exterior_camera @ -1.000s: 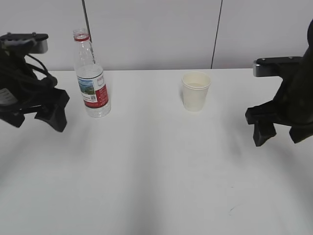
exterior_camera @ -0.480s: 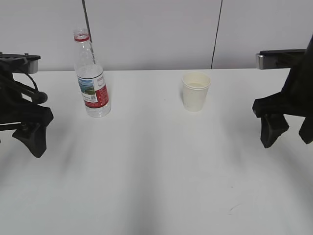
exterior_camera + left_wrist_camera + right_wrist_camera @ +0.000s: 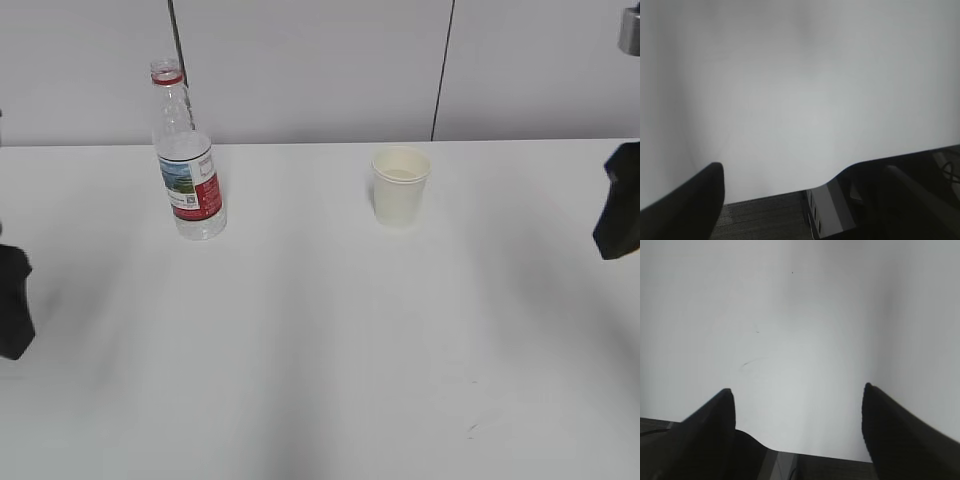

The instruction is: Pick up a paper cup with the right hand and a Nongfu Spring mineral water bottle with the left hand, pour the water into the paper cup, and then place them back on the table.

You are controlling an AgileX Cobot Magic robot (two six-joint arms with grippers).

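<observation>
The Nongfu Spring mineral water bottle [image 3: 188, 165] stands upright at the back left of the white table [image 3: 320, 330], uncapped and partly filled with clear water. The paper cup [image 3: 400, 187] stands upright at the back middle-right. My left gripper [image 3: 12, 300] is at the far left edge, well apart from the bottle. The left wrist view shows it [image 3: 802, 170] open and empty over the table's edge. My right gripper [image 3: 620, 205] is at the far right edge, away from the cup. The right wrist view shows it [image 3: 797, 390] open and empty above bare tabletop.
A small dark scratch mark [image 3: 470, 430] is on the table's front right; it also shows in the right wrist view [image 3: 747, 362]. A grey wall with dark vertical seams stands behind the table. The left wrist view shows dark floor and a grey box [image 3: 832, 210] beyond the table edge.
Both arms have drawn outward: the left gripper moved left, the right gripper right and up, both nearly out of view. Bottle and cup have not moved.
</observation>
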